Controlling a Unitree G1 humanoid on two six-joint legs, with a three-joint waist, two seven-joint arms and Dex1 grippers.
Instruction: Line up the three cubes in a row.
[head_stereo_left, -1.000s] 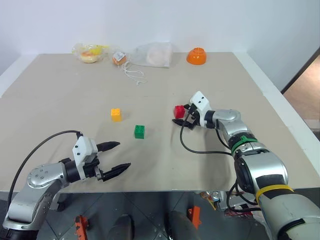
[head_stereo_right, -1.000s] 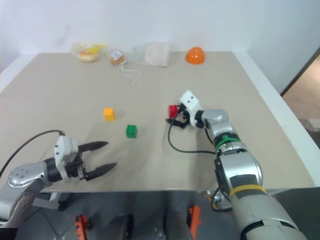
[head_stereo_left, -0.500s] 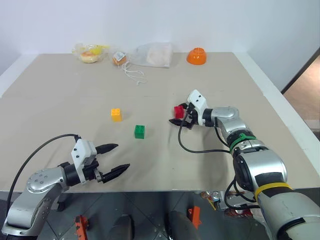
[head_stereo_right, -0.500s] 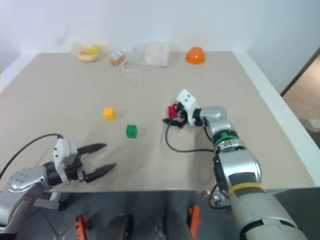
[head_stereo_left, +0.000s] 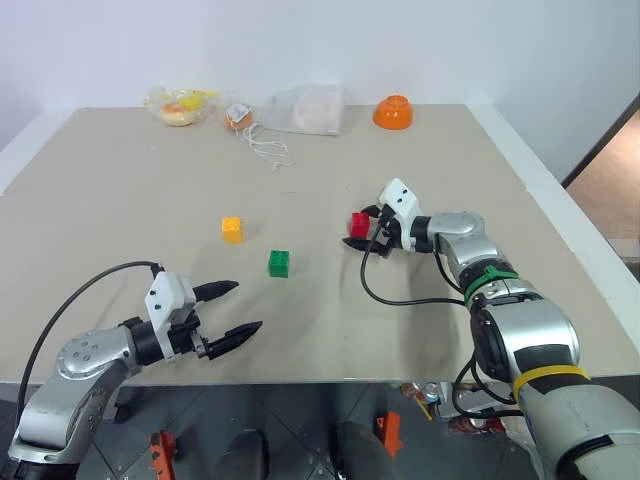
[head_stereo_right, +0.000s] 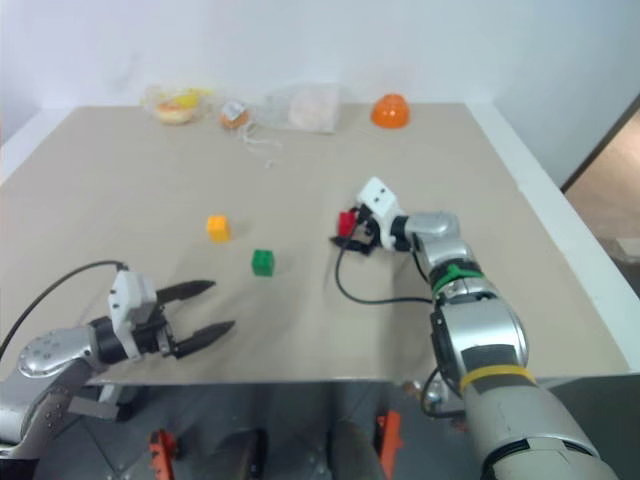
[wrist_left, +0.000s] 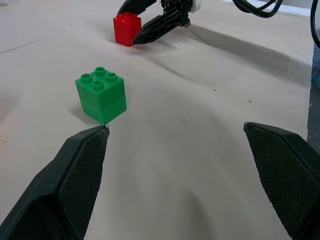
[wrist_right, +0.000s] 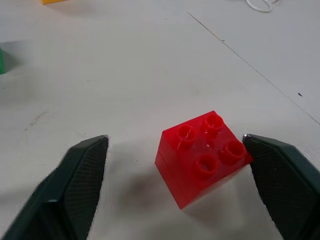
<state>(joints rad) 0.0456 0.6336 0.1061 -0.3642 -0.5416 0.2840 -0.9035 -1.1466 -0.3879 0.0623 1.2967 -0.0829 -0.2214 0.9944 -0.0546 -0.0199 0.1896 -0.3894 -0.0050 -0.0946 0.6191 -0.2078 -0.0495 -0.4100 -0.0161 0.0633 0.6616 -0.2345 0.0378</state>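
Right tool (fingers apart) straddles red cube.

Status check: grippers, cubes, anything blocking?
Right gripper open around red cube, not clamped. Left gripper open, idle. Green cube, yellow cube untouched. Path clear.

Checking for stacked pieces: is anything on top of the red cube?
Nothing rests on the red cube; its four studs are bare. Its underside, against the table, is hidden.

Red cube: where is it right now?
The red cube stands on the table right of centre, between the open fingers of the right gripper. The green cube is its nearest neighbour, to its left and nearer the robot.
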